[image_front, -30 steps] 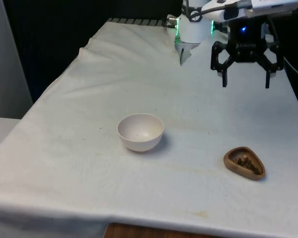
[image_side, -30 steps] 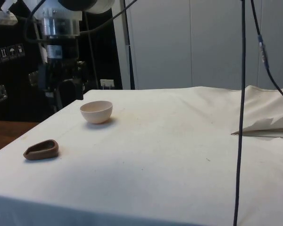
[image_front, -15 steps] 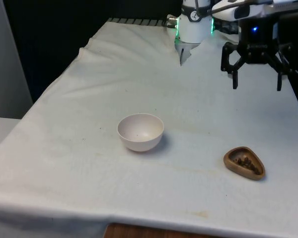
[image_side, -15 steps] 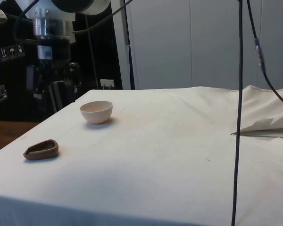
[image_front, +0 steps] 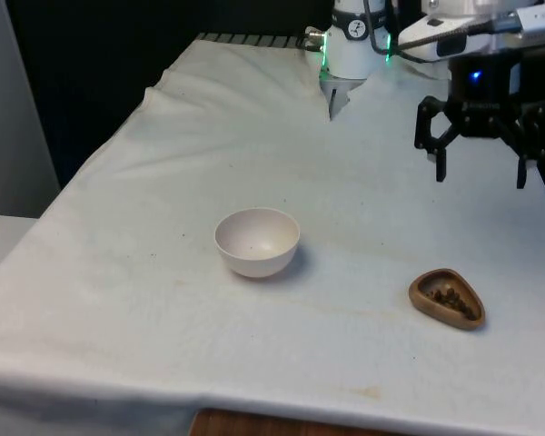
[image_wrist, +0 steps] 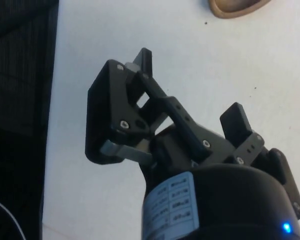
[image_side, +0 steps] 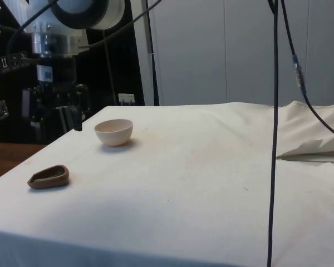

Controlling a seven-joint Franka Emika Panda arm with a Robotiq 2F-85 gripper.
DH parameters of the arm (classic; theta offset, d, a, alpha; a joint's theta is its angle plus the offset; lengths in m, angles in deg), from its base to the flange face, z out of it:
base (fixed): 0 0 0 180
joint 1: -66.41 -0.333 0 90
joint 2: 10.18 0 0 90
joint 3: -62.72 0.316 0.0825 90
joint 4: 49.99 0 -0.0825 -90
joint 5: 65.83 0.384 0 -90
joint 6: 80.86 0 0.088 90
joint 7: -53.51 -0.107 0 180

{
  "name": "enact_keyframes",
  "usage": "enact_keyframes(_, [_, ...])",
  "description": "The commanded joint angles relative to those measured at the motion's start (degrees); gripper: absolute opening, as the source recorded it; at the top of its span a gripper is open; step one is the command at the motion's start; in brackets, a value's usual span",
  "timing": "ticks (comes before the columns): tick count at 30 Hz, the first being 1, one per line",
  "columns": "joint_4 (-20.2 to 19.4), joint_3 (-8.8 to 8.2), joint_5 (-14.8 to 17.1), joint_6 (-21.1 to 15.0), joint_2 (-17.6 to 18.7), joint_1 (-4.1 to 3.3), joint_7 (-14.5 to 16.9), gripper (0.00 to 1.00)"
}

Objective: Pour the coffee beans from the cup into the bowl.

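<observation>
A brown wooden cup [image_front: 447, 298] with coffee beans in it lies near the table's front edge at the front view's right. It also appears in the side view [image_side: 48, 177] and at the wrist picture's edge [image_wrist: 237, 6]. A pale bowl [image_front: 257, 241] stands upright mid-table, left of the cup, and looks empty; the side view has the bowl [image_side: 113, 132] beyond the cup. My gripper [image_front: 480, 177] hangs open and empty above the cloth, behind the cup and well apart from it. Its fingers [image_wrist: 142, 55] point down with only white cloth between them.
The table's edge at the front view's right runs close under the gripper [image_side: 55, 123], with a dark drop [image_wrist: 20, 100] beside it. A raised fold of cloth [image_side: 317, 146] lies at the far end. Black cables [image_side: 274, 139] hang in the side view's foreground.
The gripper has moved towards the front view's right and somewhat lower, nearer the cup's side of the table. It stays open. Cup and bowl have not moved.
</observation>
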State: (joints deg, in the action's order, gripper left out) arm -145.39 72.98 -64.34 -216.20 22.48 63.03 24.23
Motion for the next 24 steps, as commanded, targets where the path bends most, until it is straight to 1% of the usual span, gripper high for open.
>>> enact_keyframes(1, [0.23,-0.40,-0.34,-0.57,0.40,-0.40,-1.15,1.00])
enact_keyframes(2, [0.46,-0.40,-0.69,-0.63,0.74,-0.40,-2.01,1.00])
enact_keyframes(6, [0.63,-0.40,-1.20,-0.80,1.38,-0.34,-3.67,1.00])
enact_keyframes(7, [0.52,-0.06,-0.97,-0.29,1.09,-0.06,-3.09,1.00])
enact_keyframes(8, [0.52,-0.06,-0.97,-0.34,1.26,-0.06,-3.44,1.00])
enact_keyframes(9, [0.69,-0.52,-1.32,-0.97,1.66,-0.40,-4.41,1.00])
enact_keyframes(15, [0.63,-0.52,-2.01,-1.49,2.29,-0.34,-7.56,1.00])
enact_keyframes(16, [0.57,-0.17,-1.83,-0.92,2.06,-0.06,-6.70,1.00])
enact_keyframes(17, [0.69,-0.52,-2.06,-1.49,2.35,-0.29,-7.96,1.00])
enact_keyframes(24, [0.92,-0.74,-2.23,-1.60,2.81,-0.40,-10.71,1.00])
